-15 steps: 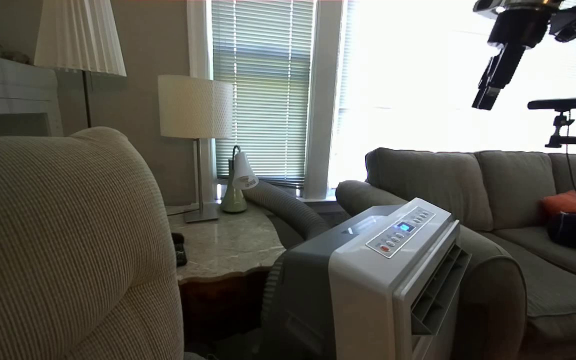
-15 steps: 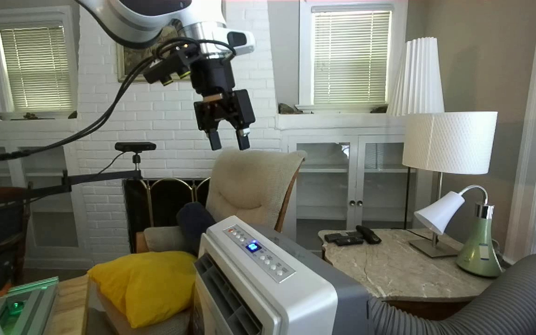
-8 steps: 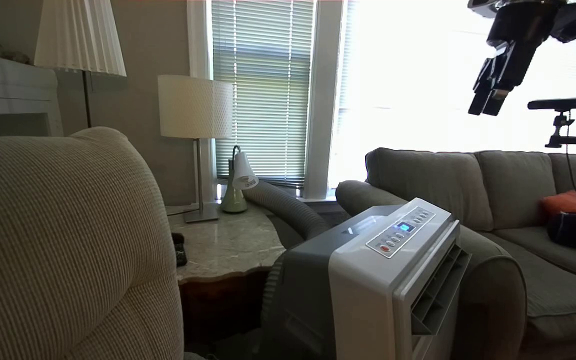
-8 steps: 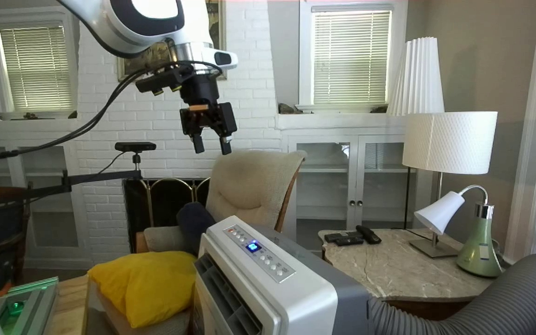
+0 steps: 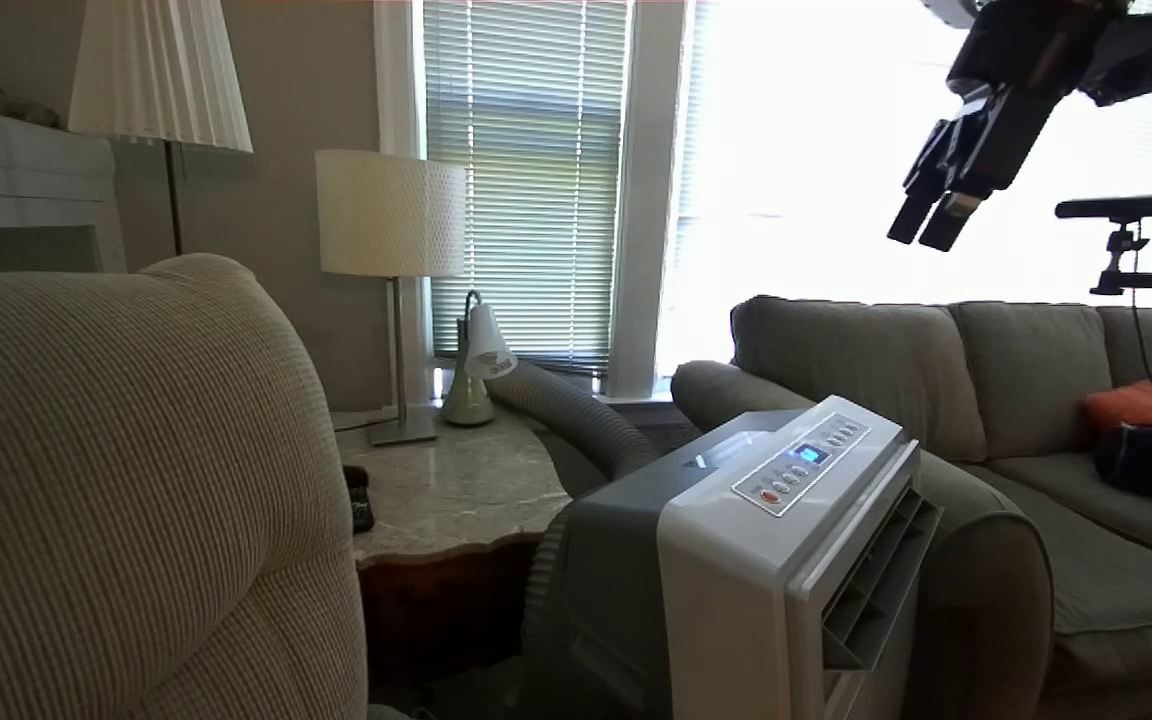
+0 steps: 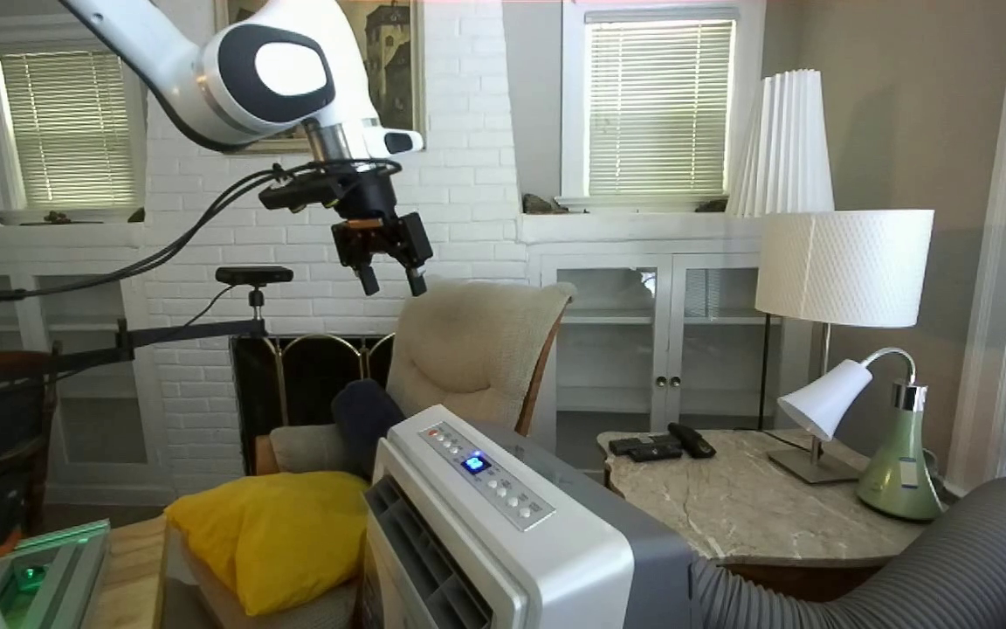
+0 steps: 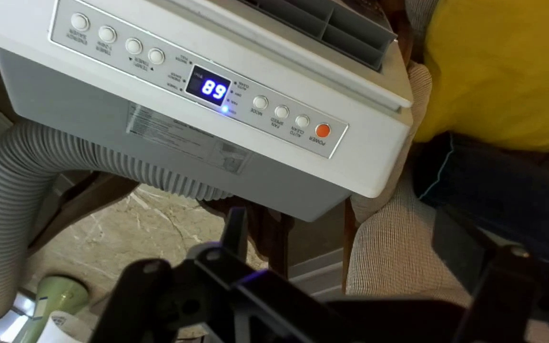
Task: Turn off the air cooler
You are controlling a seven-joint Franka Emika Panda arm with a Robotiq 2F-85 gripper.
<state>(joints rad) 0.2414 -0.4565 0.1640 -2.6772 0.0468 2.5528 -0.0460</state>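
Note:
The white air cooler (image 5: 726, 600) stands in both exterior views (image 6: 573, 524), its slanted top panel facing up. In the wrist view the cooler (image 7: 365, 166) fills the upper part. Its orange power button (image 7: 323, 130) is at the right end of the button row. Its blue display (image 7: 208, 85) is lit and reads 68, and a blue light glows beside it. My gripper hangs in the air above the cooler, apart from it, in both exterior views (image 5: 921, 232) (image 6: 393, 281). It is open and empty. Its spread fingers (image 7: 343, 233) show low in the wrist view, below the button.
A grey hose (image 6: 887, 577) runs from the cooler's back past a marble-topped table (image 6: 730, 507) with lamps and remotes. An armchair (image 6: 477, 349) and yellow cushion (image 6: 276, 533) are beside the cooler. A sofa (image 5: 866, 370) and a camera on a bar (image 6: 254, 276) are also near.
My gripper has come lower and shifted left in both exterior views. It has also turned and tilted, so both fingers now show apart. The cooler and its lit display look the same.

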